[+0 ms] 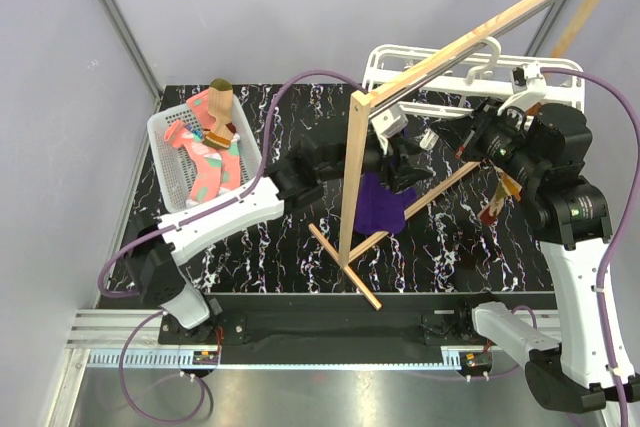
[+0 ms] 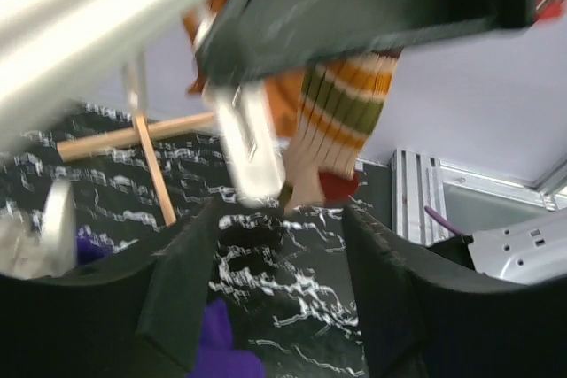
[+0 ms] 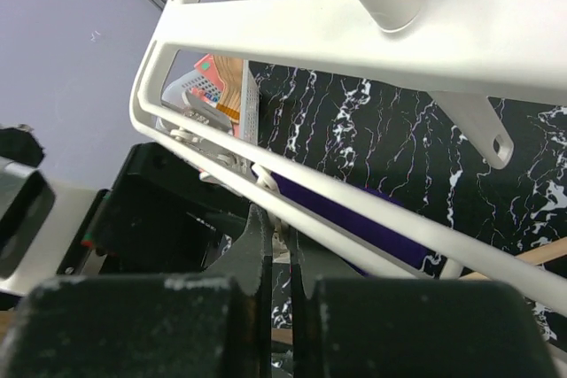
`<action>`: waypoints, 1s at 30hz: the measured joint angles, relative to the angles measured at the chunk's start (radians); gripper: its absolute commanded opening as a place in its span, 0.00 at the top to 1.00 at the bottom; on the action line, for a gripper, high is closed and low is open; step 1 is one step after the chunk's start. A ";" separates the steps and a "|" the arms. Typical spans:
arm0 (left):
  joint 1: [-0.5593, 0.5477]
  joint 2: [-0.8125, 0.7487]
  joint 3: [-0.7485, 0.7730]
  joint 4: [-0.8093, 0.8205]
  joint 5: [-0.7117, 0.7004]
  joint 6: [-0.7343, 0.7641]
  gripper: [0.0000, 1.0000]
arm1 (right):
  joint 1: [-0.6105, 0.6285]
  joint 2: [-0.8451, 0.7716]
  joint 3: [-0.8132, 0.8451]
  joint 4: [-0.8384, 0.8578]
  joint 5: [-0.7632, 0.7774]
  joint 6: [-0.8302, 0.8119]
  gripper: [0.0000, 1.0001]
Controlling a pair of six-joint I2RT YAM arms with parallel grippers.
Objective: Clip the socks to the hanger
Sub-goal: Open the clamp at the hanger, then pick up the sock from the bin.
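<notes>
1. The right gripper (image 3: 276, 219) has its jaws pressed almost together, leaving only a thin slit. The tips sit at a small white clip (image 3: 263, 172) under the hanger (image 3: 461, 19); I cannot tell whether they pinch it.
2. The left gripper (image 2: 282, 210) is spread wide and holds nothing, with the marbled table (image 2: 266, 281) showing between the pads.
3. A striped sock (image 2: 341, 104) hangs just above the left gripper, beside a white clip (image 2: 248, 143).
4. The hanger hangs from the wooden stand (image 1: 350, 177), with the purple cloth (image 1: 380, 202) below it.
5. Pink socks (image 1: 205, 162) and a tan sock (image 1: 220, 107) lie in the basket (image 1: 170, 182), far left.
</notes>
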 measured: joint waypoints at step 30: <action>0.411 -0.528 -0.465 -0.227 -0.328 -0.275 0.32 | 0.002 -0.059 -0.117 0.114 0.043 -0.051 1.00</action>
